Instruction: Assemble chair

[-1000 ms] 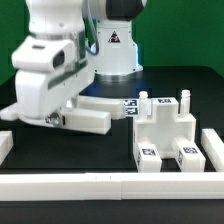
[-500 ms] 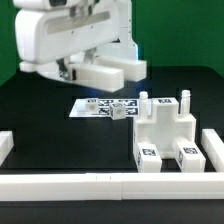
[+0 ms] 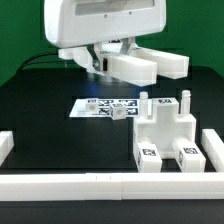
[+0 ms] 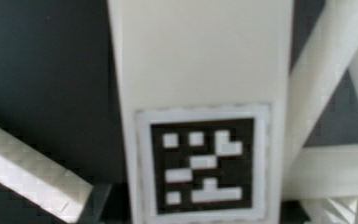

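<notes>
Gripper [image 3: 98, 63] is clamping a white part [image 3: 150, 66], jaws partway closed on it, holding it in the air clear of the table [image 3: 40, 130]. Its tag [image 4: 199, 166] is showing in the lower middle of the wrist view. Half-built chair [image 3: 163, 128] is sitting at the exterior view's right, just beside the marker board [image 3: 100, 105].

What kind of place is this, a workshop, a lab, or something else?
Most likely a robotics lab bench: a black table fenced by a white rail, a marker board of printed tags fixed on it, and a robot gripper holding a tagged white chair part above it.
</notes>
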Motion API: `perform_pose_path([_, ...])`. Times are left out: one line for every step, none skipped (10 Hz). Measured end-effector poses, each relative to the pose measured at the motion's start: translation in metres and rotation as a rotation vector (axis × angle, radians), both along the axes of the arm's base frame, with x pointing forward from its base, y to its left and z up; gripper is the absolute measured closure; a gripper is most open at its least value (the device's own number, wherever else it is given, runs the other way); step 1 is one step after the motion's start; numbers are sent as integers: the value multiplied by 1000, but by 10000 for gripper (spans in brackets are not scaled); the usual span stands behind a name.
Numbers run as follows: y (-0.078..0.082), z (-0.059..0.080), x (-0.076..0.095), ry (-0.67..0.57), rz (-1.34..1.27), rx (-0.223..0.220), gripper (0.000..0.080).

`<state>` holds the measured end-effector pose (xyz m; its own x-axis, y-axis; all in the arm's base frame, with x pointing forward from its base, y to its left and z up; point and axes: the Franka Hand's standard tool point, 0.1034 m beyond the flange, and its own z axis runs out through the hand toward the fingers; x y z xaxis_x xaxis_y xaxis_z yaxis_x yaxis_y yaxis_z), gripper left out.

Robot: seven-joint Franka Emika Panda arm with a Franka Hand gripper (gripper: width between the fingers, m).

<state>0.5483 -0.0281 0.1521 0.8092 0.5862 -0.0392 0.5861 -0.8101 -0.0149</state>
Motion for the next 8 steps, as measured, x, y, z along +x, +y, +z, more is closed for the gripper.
perform_pose_path([0, -1, 0, 1, 0, 0, 515])
perform_pose_path([0, -1, -1, 3, 0, 0, 515])
perform_pose_path([1, -4, 0, 0, -50, -4, 515])
perform_pose_path([5, -10, 5, -14, -178, -12, 515])
perform_pose_path([14, -9, 10, -22, -345, -8, 515])
perform_pose_path([22, -11, 13, -22, -489, 5, 515])
perform_pose_path([27, -16, 14, -22, -542, 15, 515])
perform_pose_path([27, -19, 14, -40, -505, 13, 515])
